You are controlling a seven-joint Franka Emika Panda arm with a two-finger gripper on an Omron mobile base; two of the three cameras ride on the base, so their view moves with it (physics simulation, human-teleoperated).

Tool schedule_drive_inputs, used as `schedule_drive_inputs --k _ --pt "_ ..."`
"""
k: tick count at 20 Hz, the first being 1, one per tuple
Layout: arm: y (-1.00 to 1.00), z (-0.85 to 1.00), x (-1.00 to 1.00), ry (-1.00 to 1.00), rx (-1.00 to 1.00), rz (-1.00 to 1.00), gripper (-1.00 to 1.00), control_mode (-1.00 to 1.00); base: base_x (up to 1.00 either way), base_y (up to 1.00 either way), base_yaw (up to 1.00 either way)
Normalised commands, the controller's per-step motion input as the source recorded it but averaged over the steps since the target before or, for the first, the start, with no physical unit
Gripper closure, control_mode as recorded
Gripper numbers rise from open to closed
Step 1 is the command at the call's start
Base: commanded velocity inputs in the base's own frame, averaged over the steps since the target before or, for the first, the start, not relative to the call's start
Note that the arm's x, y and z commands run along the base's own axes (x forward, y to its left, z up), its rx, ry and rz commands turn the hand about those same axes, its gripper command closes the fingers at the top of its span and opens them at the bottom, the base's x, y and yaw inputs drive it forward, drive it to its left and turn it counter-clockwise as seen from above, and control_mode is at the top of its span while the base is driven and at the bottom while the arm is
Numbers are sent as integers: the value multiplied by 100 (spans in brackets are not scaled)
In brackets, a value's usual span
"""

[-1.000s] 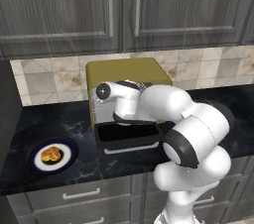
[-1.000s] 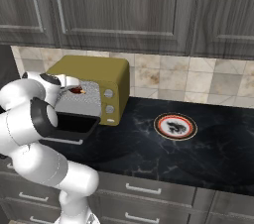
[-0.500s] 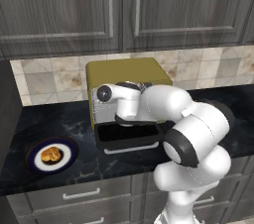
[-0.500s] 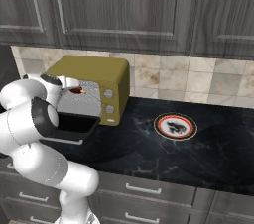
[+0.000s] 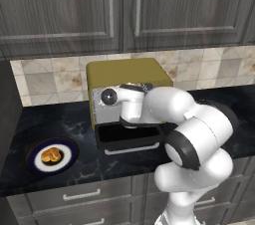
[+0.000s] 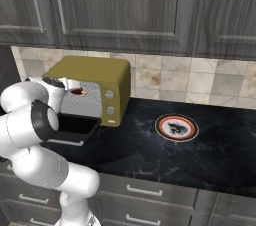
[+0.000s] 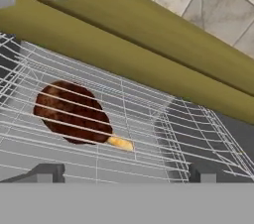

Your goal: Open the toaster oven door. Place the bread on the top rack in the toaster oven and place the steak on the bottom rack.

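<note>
The olive-yellow toaster oven [image 5: 124, 72] [image 6: 95, 70] stands at the back of the counter. Its black door [image 5: 129, 138] [image 6: 75, 125] hangs down open. My gripper [image 7: 124, 173] [image 6: 75, 87] is at the mouth of the cavity, open, with nothing between its fingertips [image 7: 47, 171]. A flat dark red-brown steak [image 7: 72, 111] [image 6: 78, 91] lies inside, and grey rack wires [image 7: 149, 114] cross in front of it. I cannot tell which rack it rests on. The golden bread [image 5: 51, 155] sits on a blue-rimmed plate [image 5: 32, 155] left of the oven.
A red-rimmed plate [image 6: 195, 129] with a dark patch in its middle lies on the black counter right of the oven. Dark cabinet doors hang above the oven, drawers run below the counter edge, and a tiled wall stands behind.
</note>
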Motion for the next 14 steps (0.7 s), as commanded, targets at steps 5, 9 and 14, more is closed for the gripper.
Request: schedule_drive_inputs --k 5,9,14 --pt "2 -2 3 -4 0 3 -100 -100 0 0 0" --pt "1 0 31 -15 0 2 -100 -100 0 0 0" --pt "2 -14 32 -3 0 1 -100 -100 0 0 0"
